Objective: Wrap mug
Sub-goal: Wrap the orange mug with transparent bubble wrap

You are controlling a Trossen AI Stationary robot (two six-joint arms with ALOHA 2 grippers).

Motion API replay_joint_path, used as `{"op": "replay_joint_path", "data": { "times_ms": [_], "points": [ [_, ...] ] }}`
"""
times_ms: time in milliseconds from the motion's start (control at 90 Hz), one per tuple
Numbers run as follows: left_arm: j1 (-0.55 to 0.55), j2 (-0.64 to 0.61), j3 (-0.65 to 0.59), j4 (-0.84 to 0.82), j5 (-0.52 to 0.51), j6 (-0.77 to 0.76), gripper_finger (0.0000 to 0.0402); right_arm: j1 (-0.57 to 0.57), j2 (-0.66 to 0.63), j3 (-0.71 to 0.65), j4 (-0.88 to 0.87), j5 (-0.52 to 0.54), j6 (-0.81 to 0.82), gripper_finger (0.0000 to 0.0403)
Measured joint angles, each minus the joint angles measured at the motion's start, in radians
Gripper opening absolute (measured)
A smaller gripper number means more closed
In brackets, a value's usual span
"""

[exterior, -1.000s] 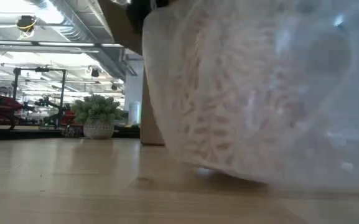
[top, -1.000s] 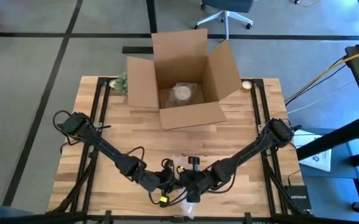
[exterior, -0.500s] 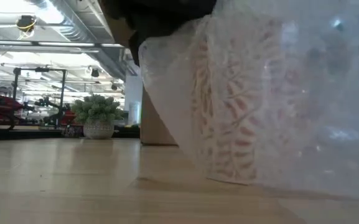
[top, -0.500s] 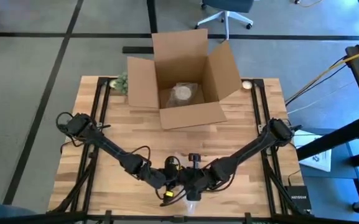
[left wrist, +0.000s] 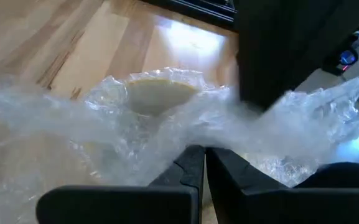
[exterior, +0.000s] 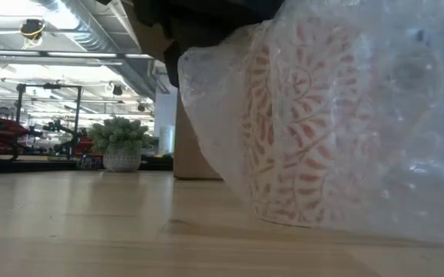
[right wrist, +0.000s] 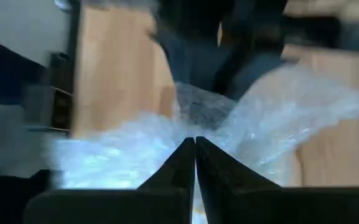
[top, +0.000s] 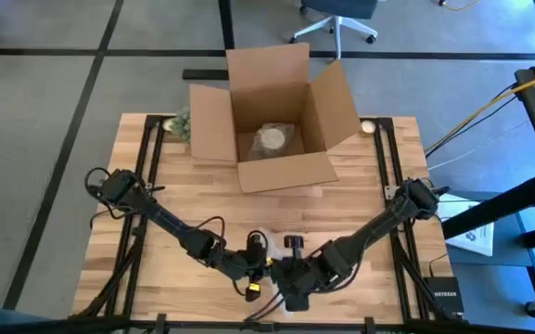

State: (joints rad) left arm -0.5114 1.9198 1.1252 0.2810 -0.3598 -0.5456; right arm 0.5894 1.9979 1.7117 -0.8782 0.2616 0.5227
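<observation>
The right arm has slid a bit further toward the bottom edge of the overhead frame since a second ago, and in the low view the bubble wrap (exterior: 337,115) has pulled tighter, so the mug's (exterior: 298,138) red leafy pattern now reads clearly through the plastic.

Nearest the low camera, the mug sits upright on the bench (exterior: 91,231), filling the right half of that frame, wrap draped over it and trailing off the right edge. From overhead it's at bottom centre, mostly buried under the two wrists.

The left gripper (left wrist: 204,163) has its jaws pressed together with a fold of wrap pinched between them; you can see the mug's pale rim just past it. The right gripper (right wrist: 195,152) is likewise squeezed onto the plastic from the other side. My guess is they're holding opposite ends so the sheet stays taut around the mug while it gets folded over.

Hard to say whether the wrap goes fully round the back, the arms block that.

Further off, upper centre overhead, the open cardboard box (top: 276,116) already holds one wrapped bundle. Small potted plant (exterior: 120,142) sits at the far left of the bench.
</observation>
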Motion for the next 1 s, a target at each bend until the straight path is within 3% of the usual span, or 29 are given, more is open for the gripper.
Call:
{"op": "replay_joint_path", "data": {
  "times_ms": [222, 378, 722, 1000],
  "points": [
    [0.0, 0.001, 0.0, 0.014, -0.002, 0.0, 0.0, -0.047, 0.051, -0.106, 0.067, 0.022, 0.001, 0.0],
    [0.001, 0.001, -0.001, 0.021, 0.009, 0.003, 0.0, -0.068, 0.048, -0.158, 0.154, -0.022, -0.026, 0.0],
    [-0.001, 0.001, -0.002, 0.022, 0.012, 0.003, 0.0, -0.04, -0.034, -0.003, -0.074, -0.05, -0.053, 0.0],
    [0.0, 0.001, -0.002, 0.022, 0.013, 0.003, 0.0, 0.053, -0.045, 0.012, -0.003, -0.047, -0.003, 0.0]
  ]
}}
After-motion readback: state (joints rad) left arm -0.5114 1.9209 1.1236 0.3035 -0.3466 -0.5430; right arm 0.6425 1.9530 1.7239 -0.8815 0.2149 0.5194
